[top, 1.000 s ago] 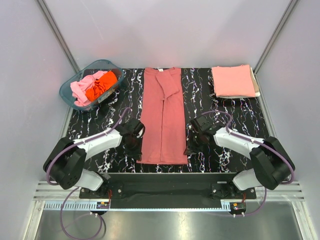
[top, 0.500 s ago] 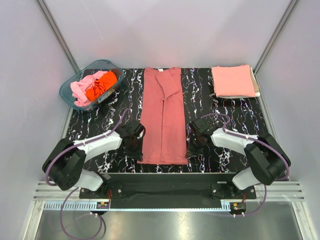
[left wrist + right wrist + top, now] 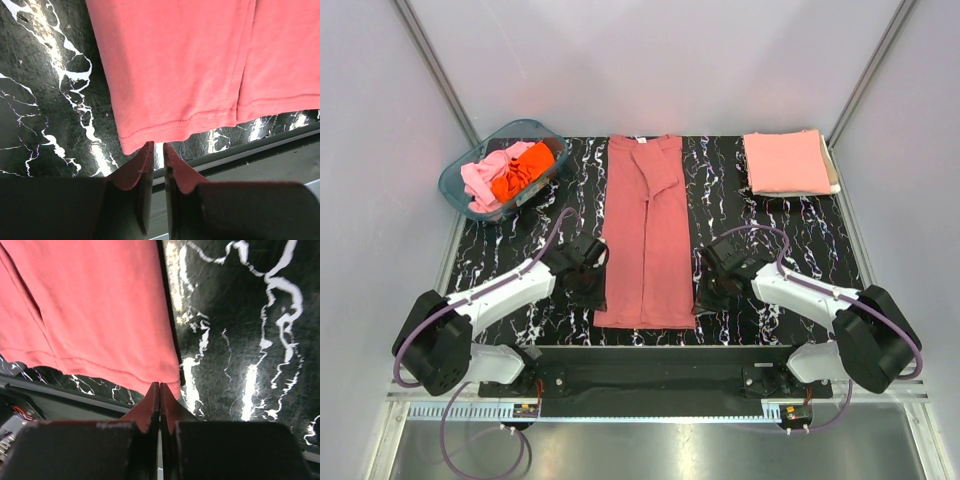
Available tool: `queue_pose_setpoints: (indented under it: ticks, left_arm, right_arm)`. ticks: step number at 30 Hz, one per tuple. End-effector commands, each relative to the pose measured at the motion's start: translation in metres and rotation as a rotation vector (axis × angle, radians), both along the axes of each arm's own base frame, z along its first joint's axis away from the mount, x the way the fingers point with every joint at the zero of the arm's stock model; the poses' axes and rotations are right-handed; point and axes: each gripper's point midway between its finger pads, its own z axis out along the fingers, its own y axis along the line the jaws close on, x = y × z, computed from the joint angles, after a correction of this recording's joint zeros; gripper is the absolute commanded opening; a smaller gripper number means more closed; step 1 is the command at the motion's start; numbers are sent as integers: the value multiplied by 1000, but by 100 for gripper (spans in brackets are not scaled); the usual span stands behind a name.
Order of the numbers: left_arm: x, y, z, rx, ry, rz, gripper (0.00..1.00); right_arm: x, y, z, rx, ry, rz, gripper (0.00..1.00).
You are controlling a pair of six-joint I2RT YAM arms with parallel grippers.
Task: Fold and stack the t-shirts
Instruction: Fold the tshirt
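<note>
Left tool (image 3: 155, 150) nearly closed, right tool (image 3: 159, 389) closed, both empty, tips at brick-red t-shirt's (image 3: 646, 235) near hem corners.

Brick-red t-shirt (image 3: 647, 235) lying flat mid-counter, sleeves folded in (long narrow strip). Folded salmon tee (image 3: 787, 163) far right; pink (image 3: 480, 179) and orange (image 3: 522, 170) tees crumpled far left.

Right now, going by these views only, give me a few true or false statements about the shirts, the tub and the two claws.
1. The brick-red t-shirt lies as a long strip on the table. True.
2. The teal tub is empty. False: it holds pink and orange tees.
3. A folded salmon-pink t-shirt lies at the far right. True.
4. The left claw is wide open. False: its fingers are nearly together.
5. The right claw is beside the tub. False: it is at the red shirt's near right corner.
</note>
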Motion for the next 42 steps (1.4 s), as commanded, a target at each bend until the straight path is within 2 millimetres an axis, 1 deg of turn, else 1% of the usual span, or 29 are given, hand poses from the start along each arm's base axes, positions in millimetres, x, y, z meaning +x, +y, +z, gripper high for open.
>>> queue_pose_setpoints:
  ticks: [1, 4, 8, 11, 14, 16, 17, 19, 20, 21, 23, 24, 25, 26, 27, 28, 29, 30, 31, 33, 34, 35, 38, 42]
  left_arm:
    - [0, 1, -5, 6, -8, 0, 18]
    - [-7, 4, -17, 9, 12, 7, 18]
    - [-17, 12, -36, 38, 50, 19, 18]
    - [-23, 17, -44, 57, 71, 23, 18]
    - [-21, 12, -40, 39, 59, 10, 18]
    - [-16, 10, -31, 33, 35, 7, 19]
    - [-6, 8, -21, 30, -6, 11, 20]
    - [-2, 12, -10, 54, -23, 15, 21]
    - [6, 12, 1, 62, -66, 19, 22]
    - [8, 17, 5, 80, -75, 29, 25]
    - [14, 23, 9, 92, -96, 55, 29]
    - [15, 24, 9, 85, -91, 67, 32]
    - [21, 29, 7, 79, -90, 100, 32]
    - [14, 26, 5, 35, -58, 88, 33]
    - [17, 24, 5, 5, -61, 96, 33]
    - [20, 26, 5, -18, -63, 116, 35]
    - [14, 25, 0, -41, -37, 112, 37]
    - [16, 23, -1, -62, -47, 113, 39]
    - [15, 22, -2, -71, -47, 108, 43]
    - [12, 24, -7, -74, -40, 116, 47]
    - [11, 25, -9, -69, -38, 128, 47]
    - [9, 27, -13, -61, -30, 134, 47]
    - [5, 31, -23, -42, -6, 162, 47]
    - [-2, 30, -36, -45, 37, 171, 45]
  right_arm:
    - [-5, 7, 2, 1, -4, 4, 0]
    - [-11, 8, -8, -11, 16, 5, 0]
    - [-19, -2, -26, -67, 54, -6, 0]
    - [-21, -7, -32, -89, 61, -5, 0]
    - [-20, -5, -30, -83, 55, 0, 0]
    - [-16, 0, -22, -65, 43, -3, 0]
    - [-14, 2, -14, -51, 31, -4, 0]
    - [-12, 3, -5, -38, 19, -13, 0]
    - [-12, 2, 4, -34, 7, -15, 1]
    - [-13, -2, 11, -38, -5, -20, 3]
    - [-9, -2, 18, -30, -32, -31, 11]
    - [-10, -3, 19, -30, -37, -41, 18]
    - [-8, -5, 20, -33, -52, -49, 20]
    - [-7, -5, 21, -31, -58, -50, 23]
    - [-8, -6, 20, -34, -57, -47, 30]
    - [-8, -6, 18, -38, -53, -45, 33]
    - [-9, -7, 14, -47, -43, -38, 36]
    - [-12, -6, 11, -47, -30, -28, 38]
    - [-13, -5, 8, -44, -23, -21, 39]
    - [-16, -1, 2, -21, -7, -7, 41]
    - [-13, 4, 2, -3, -16, -2, 42]
    - [-16, 3, -3, -5, -1, -2, 41]
    - [-16, 3, -10, -5, 0, 1, 42]
    - [-15, 0, -18, -38, 4, 20, 41]
